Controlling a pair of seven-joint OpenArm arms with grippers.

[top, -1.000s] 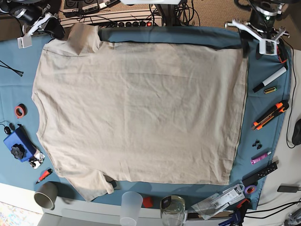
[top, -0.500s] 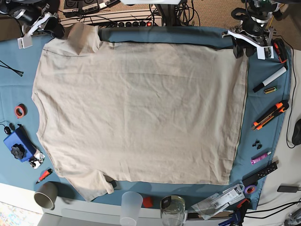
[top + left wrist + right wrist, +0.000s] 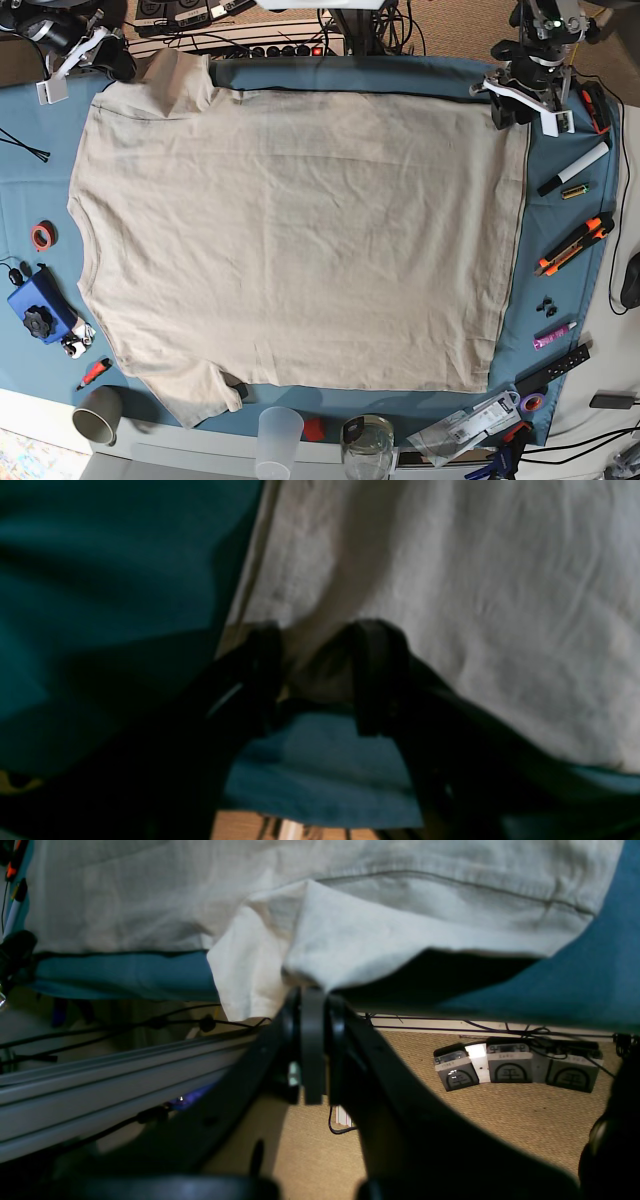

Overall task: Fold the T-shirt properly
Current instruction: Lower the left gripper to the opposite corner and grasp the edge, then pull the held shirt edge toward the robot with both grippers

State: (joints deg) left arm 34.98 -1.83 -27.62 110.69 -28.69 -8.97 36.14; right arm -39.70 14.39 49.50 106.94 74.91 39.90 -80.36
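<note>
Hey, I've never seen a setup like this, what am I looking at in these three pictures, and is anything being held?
This is a two-armed robot at a table, meant to fold the T-shirt. One picture looks straight down on the table. The other two come from cameras mounted on the arms' wrists, looking along their black fingers. The beige shirt lies spread flat on a teal tablecloth, with tools, markers and cups around the edges. The right gripper is at the far edge beside a sleeve; its fingers are shut, and the sleeve's edge meets their tips, so it seems to pinch the cloth. The left gripper is at the shirt's far hem corner, its fingers apart with shirt fabric between them, not clamped.
</note>
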